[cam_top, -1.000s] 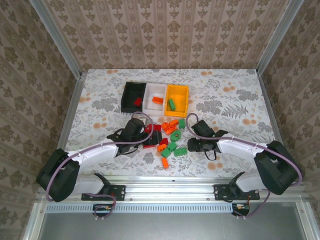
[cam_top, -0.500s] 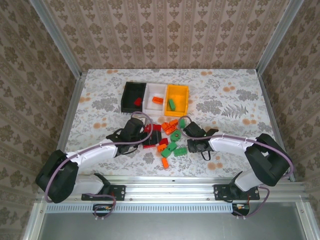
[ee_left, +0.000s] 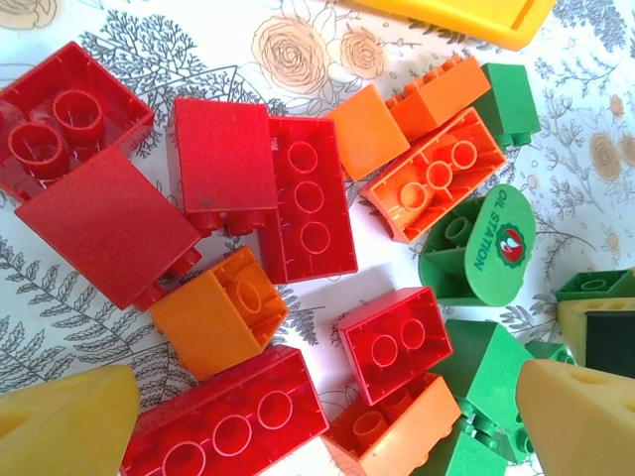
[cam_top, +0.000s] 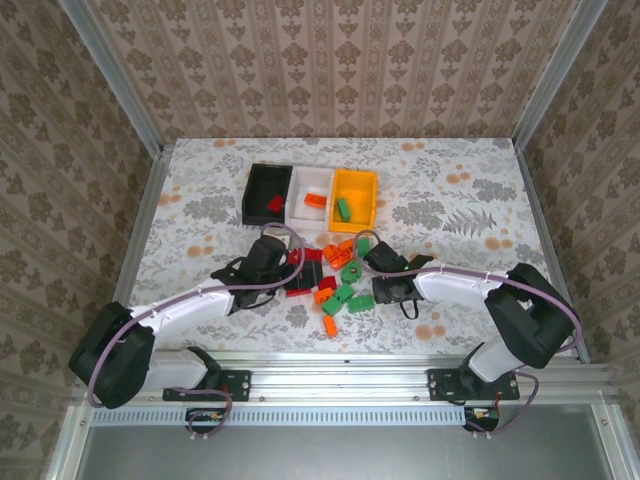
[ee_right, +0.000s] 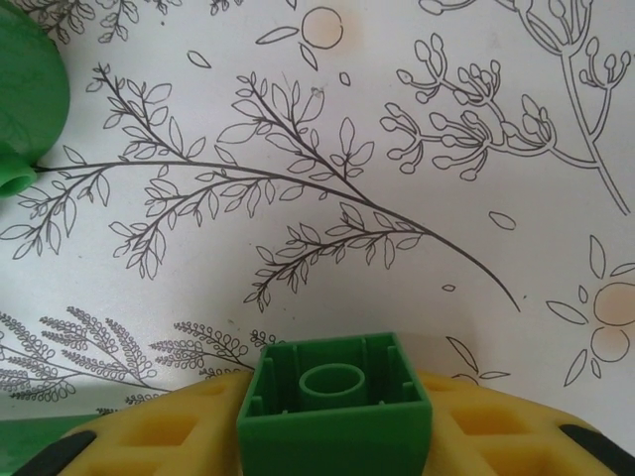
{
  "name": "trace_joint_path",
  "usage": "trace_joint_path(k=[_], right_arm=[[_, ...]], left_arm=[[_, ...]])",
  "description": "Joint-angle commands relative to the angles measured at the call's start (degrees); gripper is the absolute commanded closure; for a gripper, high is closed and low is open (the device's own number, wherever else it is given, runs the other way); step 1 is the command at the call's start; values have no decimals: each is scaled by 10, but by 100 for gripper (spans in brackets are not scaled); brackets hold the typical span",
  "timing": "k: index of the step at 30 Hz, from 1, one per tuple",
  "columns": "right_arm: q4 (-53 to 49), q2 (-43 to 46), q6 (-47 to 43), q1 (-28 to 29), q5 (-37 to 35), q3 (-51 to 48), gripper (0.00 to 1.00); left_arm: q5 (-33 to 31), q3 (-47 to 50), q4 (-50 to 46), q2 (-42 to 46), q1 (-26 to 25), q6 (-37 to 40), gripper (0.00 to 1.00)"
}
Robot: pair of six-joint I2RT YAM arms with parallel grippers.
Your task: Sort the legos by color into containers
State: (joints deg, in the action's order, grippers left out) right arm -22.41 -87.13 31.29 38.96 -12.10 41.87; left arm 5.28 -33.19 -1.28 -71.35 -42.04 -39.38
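The legos (cam_top: 338, 272) lie in a loose heap of red, orange and green bricks at mid-table, in front of the containers: a black bin (cam_top: 262, 183), a white bin (cam_top: 312, 181) and a yellow bin (cam_top: 355, 181) joined in a row. My left gripper (ee_left: 322, 436) hovers open over the heap, with a small red brick (ee_left: 395, 342) and an orange one (ee_left: 397, 436) between its yellow fingertips (ee_left: 64, 426). My right gripper (ee_right: 335, 426), at the heap's right edge (cam_top: 376, 281), is shut on a green brick (ee_right: 335, 407), hollow side facing the camera.
The black bin holds a red brick (cam_top: 275, 204), the white one an orange brick (cam_top: 316, 200), the yellow one a green brick (cam_top: 343, 208). A green piece (ee_right: 25, 94) lies left of the right gripper. Bare flowered tabletop (cam_top: 470, 210) stretches right and left of the heap.
The right arm has turned a little at the heap's edge, and its jaws have narrowed onto the green brick. The left arm has stayed over the heap, still open.
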Motion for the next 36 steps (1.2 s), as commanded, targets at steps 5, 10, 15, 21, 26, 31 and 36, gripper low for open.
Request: trace_joint_path(k=[5,10,15,21,26,31,36], right_arm=[[70,-23,-11,3,-53,2,67],[56,-2,-24,18,-72,14,68],[40,32,-39,20,-76,31,67],[28,33,-81,18,-78,96,68],[33,-39,-133,-6,-53,201,67],[14,-131,-160,-36,-16,324,66],[-1,-210,-167,-75,19,410,66]], left_arm=[[-17,-2,-21,17,-3,11,0],[-44,-2,-37,43,-3,16,0],[-116,19,-47,100,-2,9,0],[-165,49,-57,174,5,-3,0],[-164,47,-86,191,22,-7,0],[-109,32,-112,163,47,-24,0],[-100,37,-109,159,52,-25,0]])
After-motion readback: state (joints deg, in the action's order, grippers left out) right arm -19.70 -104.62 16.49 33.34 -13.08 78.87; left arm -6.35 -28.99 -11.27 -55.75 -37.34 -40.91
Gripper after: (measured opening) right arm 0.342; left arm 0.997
